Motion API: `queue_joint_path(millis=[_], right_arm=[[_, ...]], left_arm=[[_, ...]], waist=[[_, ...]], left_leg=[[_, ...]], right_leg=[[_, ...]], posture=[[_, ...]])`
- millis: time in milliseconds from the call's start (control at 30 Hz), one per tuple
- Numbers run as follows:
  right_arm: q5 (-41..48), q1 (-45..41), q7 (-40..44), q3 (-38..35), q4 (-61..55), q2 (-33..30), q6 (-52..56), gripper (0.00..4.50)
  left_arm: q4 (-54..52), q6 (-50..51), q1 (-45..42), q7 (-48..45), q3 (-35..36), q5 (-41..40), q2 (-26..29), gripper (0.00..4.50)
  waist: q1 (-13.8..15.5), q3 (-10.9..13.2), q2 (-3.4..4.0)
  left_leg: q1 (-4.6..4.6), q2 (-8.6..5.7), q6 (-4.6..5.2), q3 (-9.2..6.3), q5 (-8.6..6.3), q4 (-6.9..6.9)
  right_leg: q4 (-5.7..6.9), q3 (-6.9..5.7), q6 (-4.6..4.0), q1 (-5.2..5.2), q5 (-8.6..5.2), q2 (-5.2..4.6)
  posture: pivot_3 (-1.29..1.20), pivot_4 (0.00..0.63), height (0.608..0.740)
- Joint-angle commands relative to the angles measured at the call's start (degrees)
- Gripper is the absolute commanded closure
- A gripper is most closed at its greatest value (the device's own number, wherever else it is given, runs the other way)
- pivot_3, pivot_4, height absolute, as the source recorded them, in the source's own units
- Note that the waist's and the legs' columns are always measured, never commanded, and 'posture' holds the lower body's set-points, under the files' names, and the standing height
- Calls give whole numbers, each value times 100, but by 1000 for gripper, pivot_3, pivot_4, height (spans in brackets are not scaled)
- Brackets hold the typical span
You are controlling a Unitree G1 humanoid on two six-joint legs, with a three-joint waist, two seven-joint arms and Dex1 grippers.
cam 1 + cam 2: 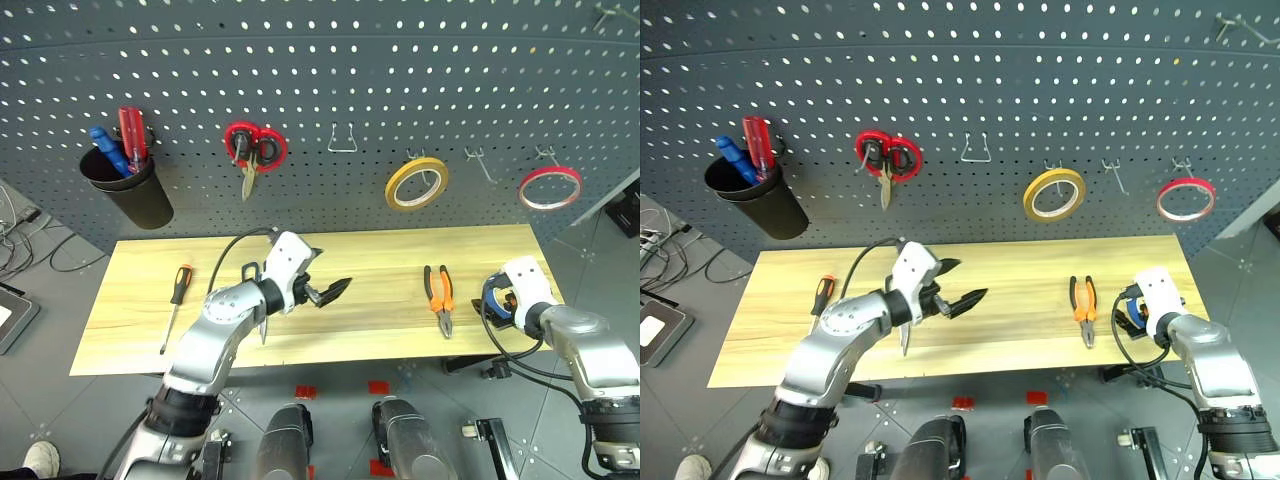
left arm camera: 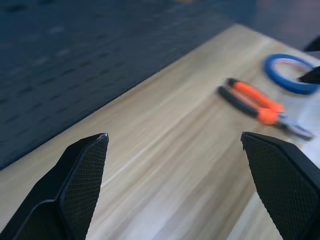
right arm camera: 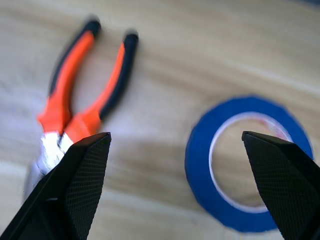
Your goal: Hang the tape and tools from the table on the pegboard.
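Note:
The blue tape (image 3: 200, 167) lies flat near the right end of the wooden table (image 1: 380, 250), with my open right gripper (image 3: 175, 135) hovering just over it and touching nothing. Left of the tape lie the orange-and-black pliers (image 1: 438, 296). The slim orange-and-black screwdriver (image 1: 178, 292) rests near the table's left end. My left gripper (image 1: 328, 276) is open and empty above the table's middle, pointing right toward the pliers. A steel tip (image 1: 263, 332), which may belong to the scissors, pokes out from under my left forearm. The pegboard (image 1: 400, 80) rises behind the table.
On the pegboard hang red-handled scissors (image 1: 252, 150), a yellow roll (image 1: 416, 183), a red roll (image 1: 549, 187) and a black cup (image 1: 130, 185) holding red and blue screwdrivers. A bare wire hook (image 1: 342, 140) sits at centre, and another (image 1: 481, 160) between the rolls.

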Motion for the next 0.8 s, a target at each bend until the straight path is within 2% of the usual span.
queue_joint_path(millis=[33,133,300,600,800], right_arm=[[104,-190,169,-63,104,-127,114,0],[92,-464,197,-29,467,-103,103,0],[82,-769,208,37,795,-29,80,0],[-38,-1304,173,175,1598,18,-290,0],[-42,-1602,8,57,2159,109,-301,0]], left_arm=[[409,-462,-348,-563,-244,-62,-47,16],[1145,-1021,-865,-1178,-627,115,-128,16],[1777,-1485,-1338,-1838,-944,179,-286,16],[3418,-2804,-2233,-2147,-1224,743,-954,16],[4204,-3380,-2652,-2163,-1126,950,-1237,16]], waist=[[-36,74,1],[-76,195,-3],[-92,368,4],[-91,676,7],[-118,737,2]], left_leg=[[-1,1,0,0,0,0],[-4,6,-1,1,1,1],[-15,5,-2,1,6,9],[-51,8,-3,-5,6,68],[-65,4,-2,-1,6,82]], right_leg=[[-1,0,0,0,0,0],[0,0,0,-6,0,0],[8,-1,3,-16,3,0],[17,-11,16,-27,10,-3],[14,-11,37,-33,22,-11]], posture=[[-210,376,740],[-210,403,740],[-213,433,740],[-215,482,740],[-214,490,740]])
